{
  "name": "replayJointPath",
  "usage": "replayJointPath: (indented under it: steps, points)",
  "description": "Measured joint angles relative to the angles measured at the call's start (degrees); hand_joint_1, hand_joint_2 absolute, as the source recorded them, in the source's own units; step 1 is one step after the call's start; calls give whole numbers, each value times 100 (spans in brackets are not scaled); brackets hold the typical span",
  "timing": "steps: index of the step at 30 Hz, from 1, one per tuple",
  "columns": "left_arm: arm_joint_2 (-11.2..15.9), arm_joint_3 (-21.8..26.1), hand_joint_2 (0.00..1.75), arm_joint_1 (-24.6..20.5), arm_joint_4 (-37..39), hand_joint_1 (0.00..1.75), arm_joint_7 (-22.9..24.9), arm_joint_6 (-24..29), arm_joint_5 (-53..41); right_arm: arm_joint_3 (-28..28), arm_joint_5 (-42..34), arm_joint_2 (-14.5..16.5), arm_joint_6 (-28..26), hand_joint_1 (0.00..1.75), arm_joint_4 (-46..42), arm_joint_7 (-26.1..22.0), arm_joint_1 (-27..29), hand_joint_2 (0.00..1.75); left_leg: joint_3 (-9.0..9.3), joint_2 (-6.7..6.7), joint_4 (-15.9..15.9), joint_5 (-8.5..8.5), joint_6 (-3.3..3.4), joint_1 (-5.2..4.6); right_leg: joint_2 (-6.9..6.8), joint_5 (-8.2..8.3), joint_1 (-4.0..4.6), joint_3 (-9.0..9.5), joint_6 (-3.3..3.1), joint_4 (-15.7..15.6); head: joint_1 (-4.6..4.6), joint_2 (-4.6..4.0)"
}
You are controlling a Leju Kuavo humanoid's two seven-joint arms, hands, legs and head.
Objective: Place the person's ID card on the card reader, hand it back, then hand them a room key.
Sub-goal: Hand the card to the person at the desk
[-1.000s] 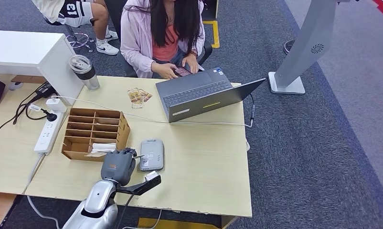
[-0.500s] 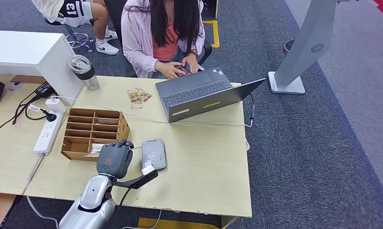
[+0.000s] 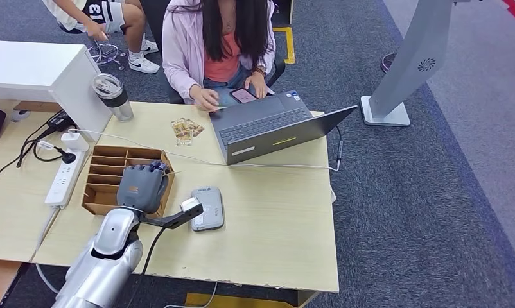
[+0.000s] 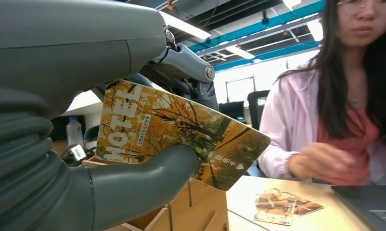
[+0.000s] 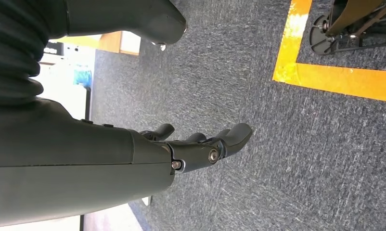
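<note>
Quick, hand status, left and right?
Left hand: holding a hotel room key card, pinched between thumb and fingers.
Right hand: open, holding nothing, hanging over the carpet.

Room key [image 4: 181, 139] partly hidden by left hand [image 4: 85, 159] thumb; small print unreadable.

room key [image 4: 181, 132]: orange-yellow autumn trees, white HOTEL lettering
card reader [image 3: 207, 208]: grey
organizer box [image 3: 107, 174]: brown cardboard
laptop [image 3: 274, 125]: dark grey
</note>
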Motion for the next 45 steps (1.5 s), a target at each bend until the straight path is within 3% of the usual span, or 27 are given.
replayJointPath:
  steps: [18,22,29,45]
  points:
    - [-68,-2,175,-45,241,175,95,197,-152,2,73,0,24,0,0,18,-1,175,-2,0,0,0,0,1,0,0,0,-3,0,0,-1,0]
    - [137,21,175,-594,405,175,242,400,-135,24,194,-3,85,0,0,2,-6,175,-7,-2,0,7,-3,4,-2,3,4,-6,-2,5,4,0]
    - [683,307,175,-1690,912,175,-179,362,102,34,243,-16,119,0,1,9,-5,175,-7,0,-1,16,-12,6,3,11,5,-17,-10,14,-2,0]
    - [925,389,175,-1927,1163,175,-188,368,76,35,243,-20,119,0,0,18,-10,175,-12,0,0,16,-11,4,4,12,3,-19,-10,12,-2,0]
